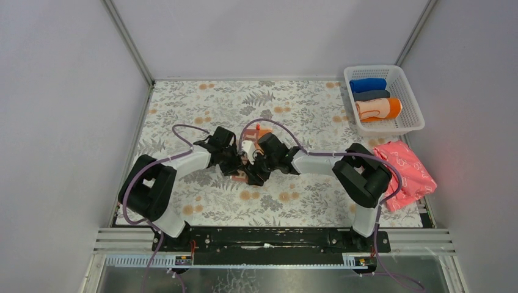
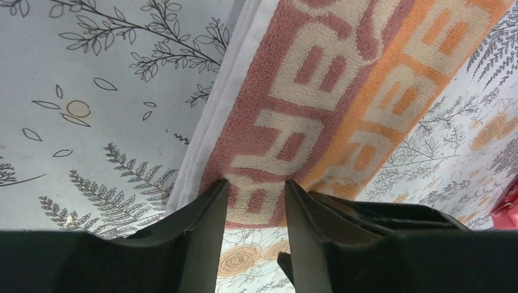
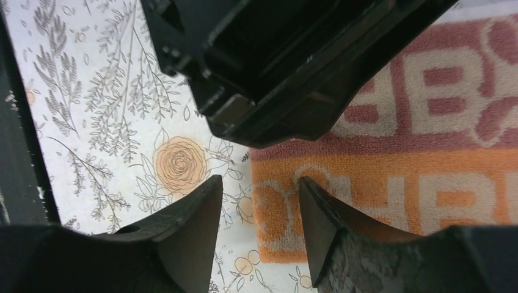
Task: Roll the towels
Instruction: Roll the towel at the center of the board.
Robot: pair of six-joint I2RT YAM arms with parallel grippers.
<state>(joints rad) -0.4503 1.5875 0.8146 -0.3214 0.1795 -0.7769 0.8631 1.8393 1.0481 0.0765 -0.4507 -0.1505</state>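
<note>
Towel edge under half-open empty left pincer, corner under half-open empty right pincer; patterned table alongside.

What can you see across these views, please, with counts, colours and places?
lettered towel: one, dusty red and orange bands, cream letters, flat at mid-table
orange rolled towel: one, orange and peach, nearest roll in the basket
blue roll: one, blue, farthest in the basket
grey roll: one, dark grey, between those two
basket: one, white, far right corner
pink cloth: one, pink with white outlines, right edge
tablecloth: one, pale floral, covering the table
left gripper: one, black, open, at the lettered towel's end
right gripper: one, black, open, at its corner
</note>
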